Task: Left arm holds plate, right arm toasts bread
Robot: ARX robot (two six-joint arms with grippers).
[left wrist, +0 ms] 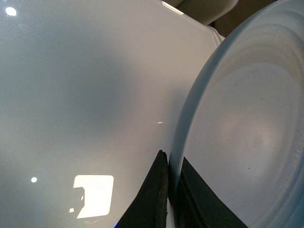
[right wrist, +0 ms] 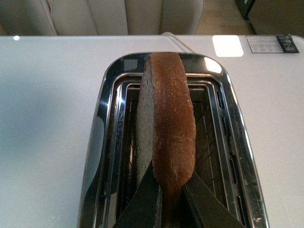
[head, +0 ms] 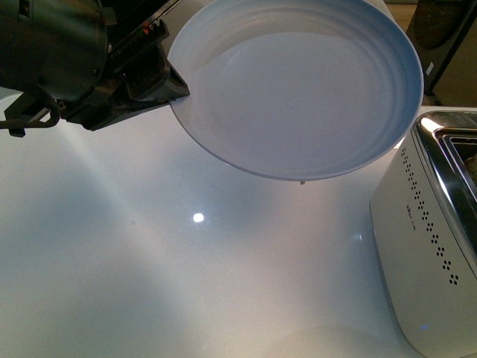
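Note:
The pale blue-white plate is held in the air, tilted, above the white table. My left gripper is shut on its left rim; the dark arm body fills the top left of the front view. In the left wrist view the black jaws pinch the plate's rim, gripper. My right gripper is shut on the bread, a brown-crusted slice held edge-on directly over the slots of the toaster. The right arm is out of the front view.
The white toaster with a chrome top stands at the right edge of the front view on the glossy white table. Pale chairs stand beyond the table's far edge. A label lies on the table.

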